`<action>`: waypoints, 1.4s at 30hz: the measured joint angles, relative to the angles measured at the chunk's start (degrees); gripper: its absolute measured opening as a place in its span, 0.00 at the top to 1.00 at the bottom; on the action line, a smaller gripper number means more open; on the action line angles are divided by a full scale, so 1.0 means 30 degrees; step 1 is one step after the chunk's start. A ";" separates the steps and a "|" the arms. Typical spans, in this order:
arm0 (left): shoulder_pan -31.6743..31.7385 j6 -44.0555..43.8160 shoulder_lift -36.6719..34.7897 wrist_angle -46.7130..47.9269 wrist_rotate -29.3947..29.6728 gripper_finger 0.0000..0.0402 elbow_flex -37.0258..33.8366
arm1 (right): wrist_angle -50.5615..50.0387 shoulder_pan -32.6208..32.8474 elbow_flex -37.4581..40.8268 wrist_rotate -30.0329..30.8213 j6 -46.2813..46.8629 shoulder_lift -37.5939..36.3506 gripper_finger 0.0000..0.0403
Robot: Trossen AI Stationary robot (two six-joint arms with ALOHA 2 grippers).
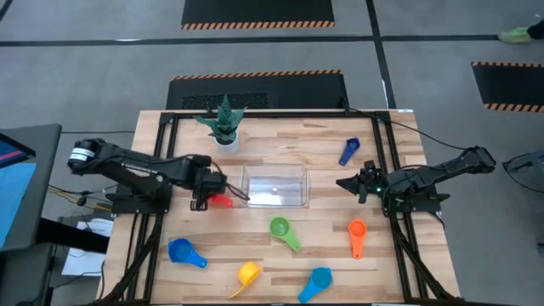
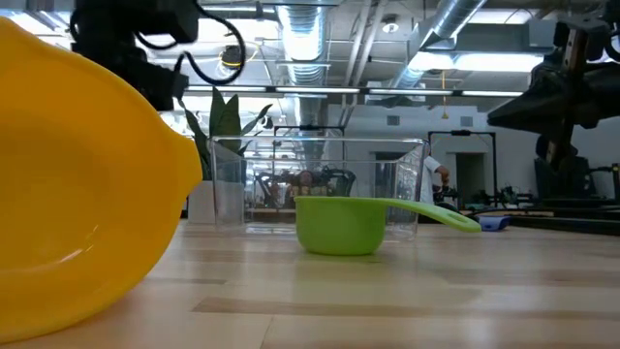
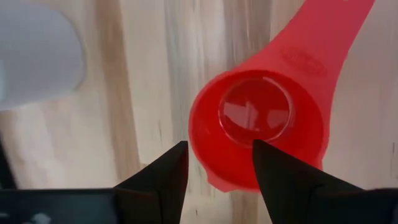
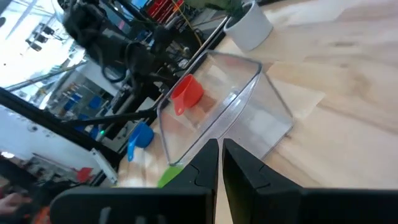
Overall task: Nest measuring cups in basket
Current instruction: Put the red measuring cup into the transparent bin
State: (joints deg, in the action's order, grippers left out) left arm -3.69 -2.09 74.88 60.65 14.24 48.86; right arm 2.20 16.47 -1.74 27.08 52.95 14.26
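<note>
Red plastic scoop (image 3: 258, 134): rim is straddled by the parted left gripper (image 3: 219, 163), beside the clear rectangular basket (image 1: 275, 186).
Right gripper (image 4: 220, 163): held nearly together, empty.

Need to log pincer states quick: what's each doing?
Left pincer: open over the red cup, not holding it.
Right pincer: shut, empty.

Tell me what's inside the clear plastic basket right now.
The clear rectangular plastic basket holds no cups; only bare wood shows through it. The red plastic measuring cup lies outside, beside its left end.
</note>
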 joint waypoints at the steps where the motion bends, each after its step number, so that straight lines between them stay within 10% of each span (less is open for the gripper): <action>1: 0.0413 0.0556 0.0012 -0.0033 -0.0290 0.59 0.0000 | -0.0007 0.0000 0.0000 -0.0172 0.0138 0.0007 0.88; 12: 0.3853 0.4234 -0.0002 -0.3032 -0.3704 0.61 -0.1993 | -0.0014 0.0000 0.0000 -0.0733 0.0396 0.0002 0.88; 34: 0.3462 0.3389 0.3388 -0.5096 -0.3416 0.61 -0.2361 | 0.0117 -0.0007 0.0007 -0.1469 0.0379 -0.0008 0.88; 42: 0.3469 0.2732 0.3616 -0.4323 -0.3900 0.95 -0.2107 | 0.0110 -0.0007 0.0007 -0.1541 0.0364 -0.0008 0.88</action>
State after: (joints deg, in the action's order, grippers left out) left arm 6.72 6.11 85.73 47.68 2.54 42.54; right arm 2.52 16.45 -1.72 22.46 54.04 14.24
